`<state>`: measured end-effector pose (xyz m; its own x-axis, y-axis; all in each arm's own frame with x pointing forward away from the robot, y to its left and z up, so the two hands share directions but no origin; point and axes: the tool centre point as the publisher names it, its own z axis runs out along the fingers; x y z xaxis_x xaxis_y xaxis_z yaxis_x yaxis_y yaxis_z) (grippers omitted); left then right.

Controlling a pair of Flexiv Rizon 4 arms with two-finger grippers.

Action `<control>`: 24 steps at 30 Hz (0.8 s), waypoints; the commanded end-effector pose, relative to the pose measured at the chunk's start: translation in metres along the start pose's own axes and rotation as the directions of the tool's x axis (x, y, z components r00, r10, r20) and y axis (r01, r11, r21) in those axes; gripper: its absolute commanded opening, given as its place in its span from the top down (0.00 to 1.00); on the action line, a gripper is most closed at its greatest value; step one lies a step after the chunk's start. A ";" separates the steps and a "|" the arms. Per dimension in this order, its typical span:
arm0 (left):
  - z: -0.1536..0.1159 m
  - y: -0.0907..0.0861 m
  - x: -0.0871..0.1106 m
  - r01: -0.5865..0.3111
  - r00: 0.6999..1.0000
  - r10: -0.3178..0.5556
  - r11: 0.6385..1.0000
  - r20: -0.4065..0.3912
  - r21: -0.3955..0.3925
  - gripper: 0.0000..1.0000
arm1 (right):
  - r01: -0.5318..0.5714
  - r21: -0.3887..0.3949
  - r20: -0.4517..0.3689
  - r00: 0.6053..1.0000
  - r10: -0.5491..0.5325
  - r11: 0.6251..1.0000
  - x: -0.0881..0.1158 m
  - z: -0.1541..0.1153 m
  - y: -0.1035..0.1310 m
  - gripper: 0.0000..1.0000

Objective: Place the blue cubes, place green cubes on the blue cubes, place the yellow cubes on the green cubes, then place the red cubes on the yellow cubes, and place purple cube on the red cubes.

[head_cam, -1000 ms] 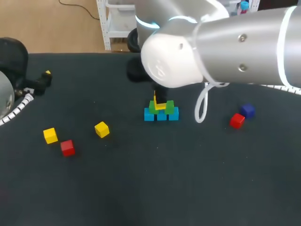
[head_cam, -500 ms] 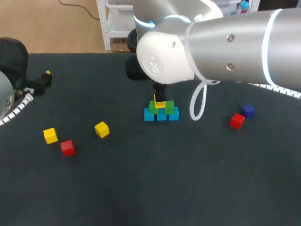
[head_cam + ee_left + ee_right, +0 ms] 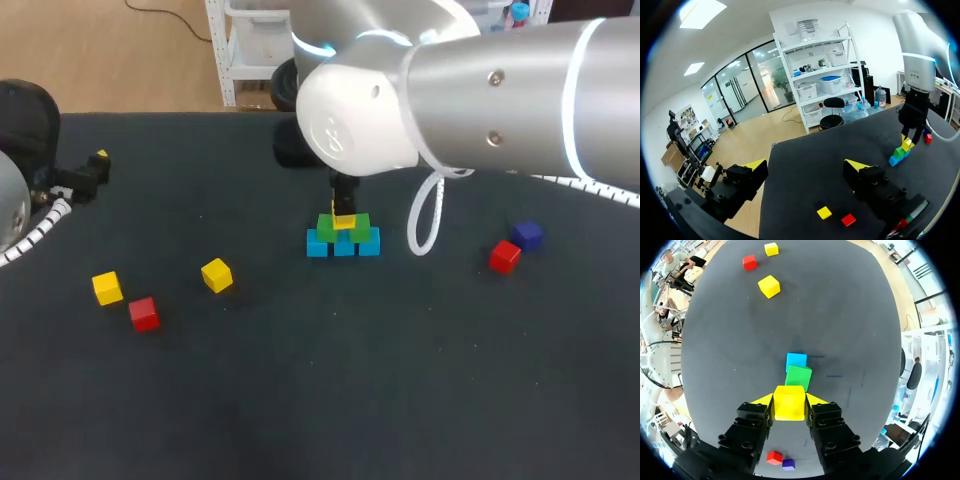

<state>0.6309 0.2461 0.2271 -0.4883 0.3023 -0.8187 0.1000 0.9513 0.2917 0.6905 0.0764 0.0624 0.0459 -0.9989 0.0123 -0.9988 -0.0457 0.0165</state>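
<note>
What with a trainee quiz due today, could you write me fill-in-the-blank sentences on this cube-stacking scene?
1. The small cube clamped in the right end effector is coloured ____.
2. The row of small blue cubes on the dark table counts ____ cubes.
3. The small purple cube lies beside a small cube coloured ____.
4. Its fingers apart, the left end effector holds ____.

Missing words: yellow; three; red; nothing.

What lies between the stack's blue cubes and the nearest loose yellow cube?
Nothing: bare table between the blue cubes and that yellow cube, per the head view.
</note>
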 end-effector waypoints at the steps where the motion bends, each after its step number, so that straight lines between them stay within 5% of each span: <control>1: 0.000 0.001 -0.001 0.000 1.000 0.000 1.000 -0.001 0.003 0.00 | 0.000 0.003 0.003 1.000 0.000 1.000 0.002 0.001 0.001 1.00; 24: 0.000 0.001 -0.001 0.000 1.000 0.000 1.000 -0.001 0.003 0.00 | 0.004 -0.002 0.004 1.000 -0.004 1.000 0.000 0.005 -0.002 1.00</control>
<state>0.6309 0.2461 0.2271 -0.4883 0.3023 -0.8187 0.1000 0.9513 0.2917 0.6924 0.0768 0.0573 0.0496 -0.9987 0.0098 -0.9986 -0.0494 0.0182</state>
